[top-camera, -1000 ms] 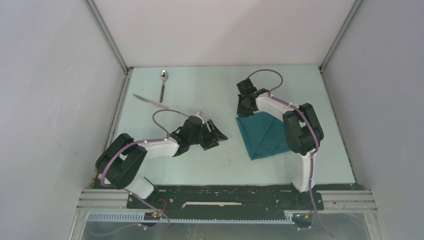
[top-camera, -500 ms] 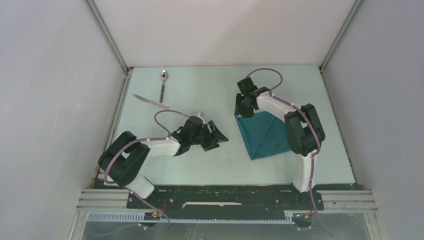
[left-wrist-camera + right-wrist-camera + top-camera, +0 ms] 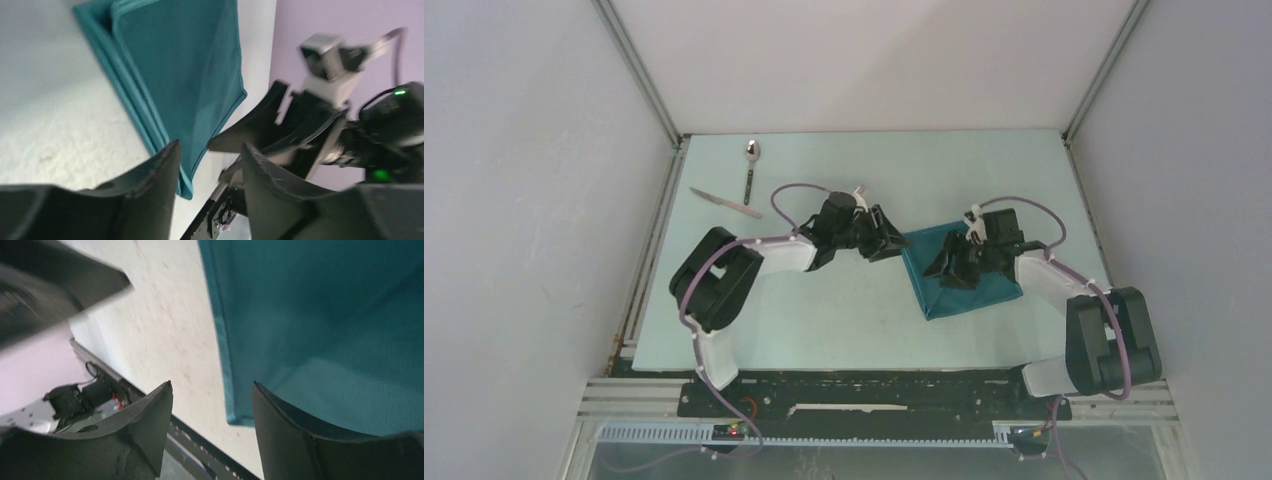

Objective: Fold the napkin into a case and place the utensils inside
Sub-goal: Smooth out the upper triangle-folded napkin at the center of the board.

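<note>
Pale green surface (image 3: 844, 310): soft teal cloth napkin (image 3: 972, 298), right of centre, partly folded, not yet a case. Left gripper (image 3: 886, 233) and right gripper (image 3: 949, 265): both spread, empty, at cloth. Shiny metal spoon (image 3: 750, 170) and slim silver knife (image 3: 724, 201): far left, unplaced.

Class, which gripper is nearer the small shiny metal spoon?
Left. The left gripper hangs right of the spoon, at the edge of the teal cloth napkin; the right gripper hovers farther right, over it.
</note>
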Controlling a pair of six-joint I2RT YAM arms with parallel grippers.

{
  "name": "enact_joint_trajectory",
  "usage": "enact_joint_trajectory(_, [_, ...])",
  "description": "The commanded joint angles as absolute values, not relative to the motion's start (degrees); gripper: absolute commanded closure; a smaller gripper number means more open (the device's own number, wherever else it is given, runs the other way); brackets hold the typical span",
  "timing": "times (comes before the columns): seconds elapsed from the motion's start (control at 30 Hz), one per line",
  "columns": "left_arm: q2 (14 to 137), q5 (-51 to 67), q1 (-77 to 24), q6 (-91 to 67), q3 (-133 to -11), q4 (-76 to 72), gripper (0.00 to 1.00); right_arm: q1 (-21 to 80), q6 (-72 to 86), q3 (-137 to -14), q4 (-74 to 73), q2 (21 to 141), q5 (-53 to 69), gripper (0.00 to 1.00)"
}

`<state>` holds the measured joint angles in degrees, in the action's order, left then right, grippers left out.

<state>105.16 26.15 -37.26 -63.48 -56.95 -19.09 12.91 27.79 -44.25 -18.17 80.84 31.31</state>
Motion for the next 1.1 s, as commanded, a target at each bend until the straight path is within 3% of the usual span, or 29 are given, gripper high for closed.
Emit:
enact_joint_trajectory(0.0, [112.2, 31.2, -36.5, -63.4, -66.6, -20.8, 0.55, 9.5, 26.0, -38.5, -11.1, 76.2, 46.1, 0.30])
enact_joint_trajectory(0.2, [123.4, 34.3, -36.2, -65.7, -79.2, -20.6, 0.74, 8.1, 25.2, -38.3, -9.1, 80.3, 51.6, 0.27])
enact_joint_trajectory(0.33, [127.3, 35.0, -36.2, -64.4, -83.4, -17.7, 0.76, 8.8, 27.7, -38.0, -5.0, 83.2, 52.0, 0.27])
enact_joint_trajectory(0.47, [130.5, 34.5, -35.4, -64.0, -85.2, -13.7, 0.84, 9.6, 29.2, -37.0, -2.6, 85.2, 52.7, 0.28])
enact_joint_trajectory(0.83, [133.2, 31.2, -34.8, -62.9, -86.0, -7.7, 0.94, 10.9, 30.7, -32.4, 2.6, 86.8, 54.6, 0.31])
enact_joint_trajectory(1.07, [132.5, 29.3, -34.8, -64.3, -83.6, -9.3, 0.94, 13.5, 30.7, -32.4, 1.4, 86.9, 54.2, 0.32])
